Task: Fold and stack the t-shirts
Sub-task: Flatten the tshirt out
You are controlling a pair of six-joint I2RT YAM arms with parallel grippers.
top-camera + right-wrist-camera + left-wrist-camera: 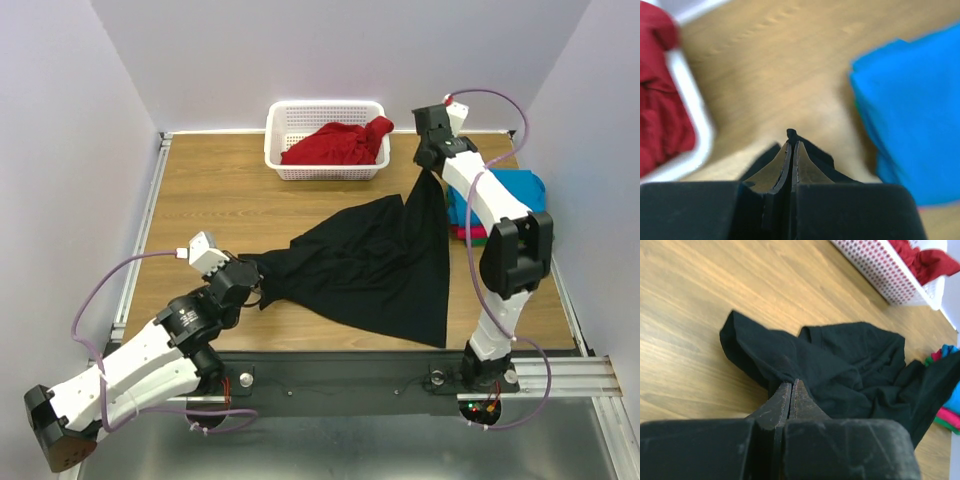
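Note:
The black t-shirt (375, 260) is stretched across the table between both grippers. My left gripper (248, 280) is shut on its left end, low near the table; the left wrist view shows the cloth (840, 360) bunched ahead of the closed fingers (791, 385). My right gripper (428, 165) is shut on the shirt's far right corner and holds it raised; a black tip of cloth (791, 134) pokes from the closed fingers. A red t-shirt (335, 143) lies in the basket. Folded turquoise-blue (515, 190), pink-red and green shirts are stacked at the right.
The white lattice basket (325, 110) stands at the back centre. The folded stack (910, 115) lies right of my right gripper, partly hidden by the right arm. Metal rails edge the table on left, right and front.

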